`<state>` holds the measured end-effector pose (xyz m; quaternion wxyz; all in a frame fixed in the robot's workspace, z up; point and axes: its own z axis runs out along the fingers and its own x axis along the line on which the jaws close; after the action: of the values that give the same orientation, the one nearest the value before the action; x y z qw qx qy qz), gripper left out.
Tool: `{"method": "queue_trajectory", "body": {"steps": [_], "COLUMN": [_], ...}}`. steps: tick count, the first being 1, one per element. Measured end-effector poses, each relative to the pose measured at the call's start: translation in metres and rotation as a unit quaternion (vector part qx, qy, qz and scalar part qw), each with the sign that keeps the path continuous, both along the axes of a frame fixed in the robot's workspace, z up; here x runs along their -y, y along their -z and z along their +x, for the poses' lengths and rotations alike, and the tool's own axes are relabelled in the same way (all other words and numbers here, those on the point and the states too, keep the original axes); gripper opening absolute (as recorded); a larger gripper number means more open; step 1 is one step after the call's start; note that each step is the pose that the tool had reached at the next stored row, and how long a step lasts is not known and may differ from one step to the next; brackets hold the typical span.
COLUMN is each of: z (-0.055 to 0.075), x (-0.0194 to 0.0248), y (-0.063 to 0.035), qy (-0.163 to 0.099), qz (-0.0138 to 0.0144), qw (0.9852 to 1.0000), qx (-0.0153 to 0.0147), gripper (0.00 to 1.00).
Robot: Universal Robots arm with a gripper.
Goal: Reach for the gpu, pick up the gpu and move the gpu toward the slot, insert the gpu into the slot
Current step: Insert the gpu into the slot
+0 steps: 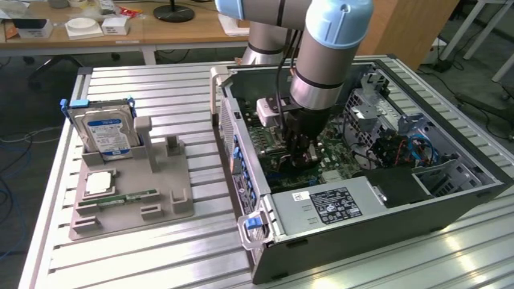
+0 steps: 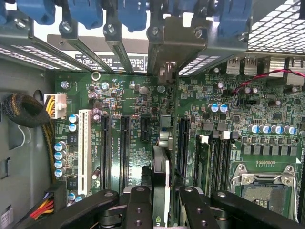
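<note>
Your arm reaches down into an open computer case [image 1: 449, 180] that lies on its side on the slatted metal counter [image 1: 161, 259]. The gripper [image 1: 301, 158] hangs low over the green motherboard [image 2: 133, 95], deep inside the case.

In the wrist view, the jaws are closed on the gpu [image 2: 161, 191], which you see edge-on as a thin upright card pinched between the black fingers [image 2: 139, 210]. Its silver end bracket runs ahead of the jaws toward the rear wall of the case, where blue retaining clips [image 2: 86, 12] line the bracket openings.

The slot [image 2: 161, 143], a long narrow connector, lies directly below the held card and is mostly hidden by it. Other long black connectors run parallel just to either side of the jaws, with a white one beyond them. The card's lower edge looks very near the board, but you cannot tell whether it is already seated.

Judging from this, you are in the insertion step: the card is picked up, carried over and lined up. The next move calls for a straight, even press downward, keeping the card upright and its bracket clear of the rear wall.

Outside the case, well away from the jaws, a grey holder [image 1: 129, 205] carries a hard drive [image 1: 105, 129].
</note>
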<state>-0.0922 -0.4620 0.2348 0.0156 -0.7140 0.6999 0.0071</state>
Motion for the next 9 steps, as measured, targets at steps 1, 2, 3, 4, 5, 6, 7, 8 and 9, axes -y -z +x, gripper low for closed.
{"method": "queue_trajectory", "body": {"steps": [1,2,3,4,5,6,7,8,9], "z": [-0.0008,-0.0007,-0.0008,-0.0008,-0.0010,-0.0010,-0.0010,-0.0010,-0.0010], "x": [-0.0001,-0.0001,-0.0001,-0.0001,-0.0001,-0.0001,-0.0001,-0.0001,-0.0001], "y": [0.0000,0.0000,0.0000,0.0000,0.0000,0.0000,0.0000,0.0000,0.0000], "qy": [0.000,0.000,0.000,0.000,0.000,0.000,0.000,0.000,0.000], "qz": [0.0000,-0.0001,-0.0001,0.0000,0.0000,0.0000,0.0000,0.0000,0.0000], "qw": [1.0000,1.0000,1.0000,1.0000,1.0000,1.0000,1.0000,1.0000,1.0000], "qx": [0.0002,0.0001,0.0000,0.0000,0.0000,-0.0001,-0.0001,-0.0001,0.0000], "gripper": [0.26,0.26,0.26,0.26,0.26,0.26,0.26,0.26,0.26]}}
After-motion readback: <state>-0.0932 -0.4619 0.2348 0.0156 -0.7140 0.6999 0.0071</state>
